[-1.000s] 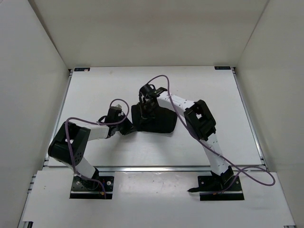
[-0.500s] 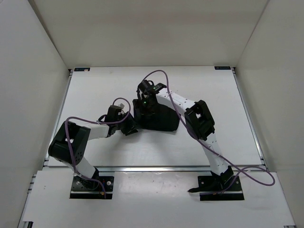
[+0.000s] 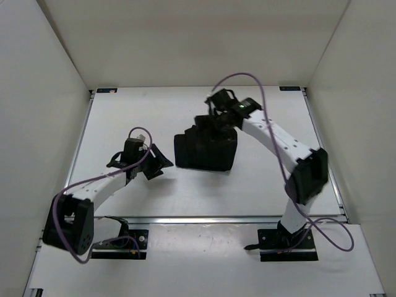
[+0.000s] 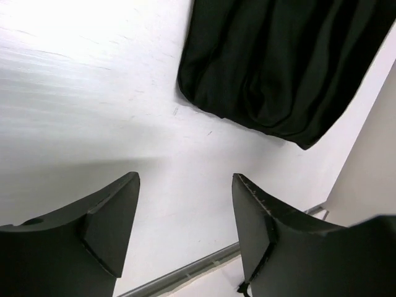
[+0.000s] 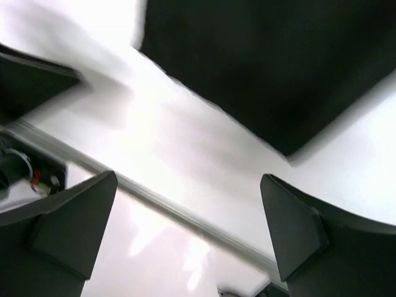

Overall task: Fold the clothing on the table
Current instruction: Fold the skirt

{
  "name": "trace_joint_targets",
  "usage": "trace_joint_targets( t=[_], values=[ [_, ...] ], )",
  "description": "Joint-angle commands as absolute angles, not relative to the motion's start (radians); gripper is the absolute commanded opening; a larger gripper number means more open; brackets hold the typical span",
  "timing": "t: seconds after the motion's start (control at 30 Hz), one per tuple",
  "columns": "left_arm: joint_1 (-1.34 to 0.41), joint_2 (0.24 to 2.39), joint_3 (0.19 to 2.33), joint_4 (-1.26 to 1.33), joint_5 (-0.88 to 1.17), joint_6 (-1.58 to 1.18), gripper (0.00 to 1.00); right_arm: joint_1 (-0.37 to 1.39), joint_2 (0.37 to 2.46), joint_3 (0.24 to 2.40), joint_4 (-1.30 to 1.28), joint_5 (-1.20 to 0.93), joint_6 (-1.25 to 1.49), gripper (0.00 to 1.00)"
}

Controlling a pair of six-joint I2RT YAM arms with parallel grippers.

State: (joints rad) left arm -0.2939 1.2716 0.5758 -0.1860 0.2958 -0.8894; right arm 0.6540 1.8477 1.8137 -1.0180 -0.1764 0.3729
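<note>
Black fingers of the left gripper [image 4: 185, 229] stand spread apart, with only bare white table [image 4: 93, 93] showing between them; nothing is pinched. The right gripper [image 5: 185, 235] is likewise released, its two fingers wide and the gap between them empty.

Beyond the left fingertips, the black pleated skirt [image 4: 278, 62] lies on the table as a compact folded bundle, its rounded edge apart from the gripper. From the right wrist the same bundle fills the upper part of the view, with the metal rail [image 5: 154, 198] running below it. From above, the skirt [image 3: 204, 151] sits near the middle of the table, the left gripper just beside its left edge and the right one at its far edge.

The fold looks mostly made, but the far left corner appears stepped and uneven. Soft pleated fabric may spring back and let the layers slide open now that nothing pins them. A fingertip passing low near the bundle could catch a pleat and drag the top layer off. The purple cable [image 3: 247, 80] looping over the right arm could also brush the cloth.
</note>
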Motion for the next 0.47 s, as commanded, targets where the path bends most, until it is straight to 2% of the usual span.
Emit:
trace_joint_targets(
  t=[0.0,0.07,0.2,0.37,0.43],
  values=[
    [-0.247,1.172,0.580,-0.343,0.253,-0.812,0.73,0.533,1.686,1.580,-0.965,-0.224,0.354,0.99],
    [-0.252,1.155,0.616,-0.428,0.226,-0.773,0.73,0.476,1.608,1.435,-0.925,-0.277,0.351,0.99],
    [-0.259,1.147,0.641,-0.514,0.196,-0.723,0.73,0.394,1.475,1.300,-0.885,-0.301,0.321,0.99],
    [-0.265,1.098,0.609,-0.522,0.206,-0.744,0.73,0.318,1.387,1.220,-0.850,-0.367,0.273,0.99],
    [-0.265,1.091,0.607,-0.529,0.192,-0.738,0.74,0.365,1.388,1.247,-0.854,-0.274,0.244,0.99]
  ],
)
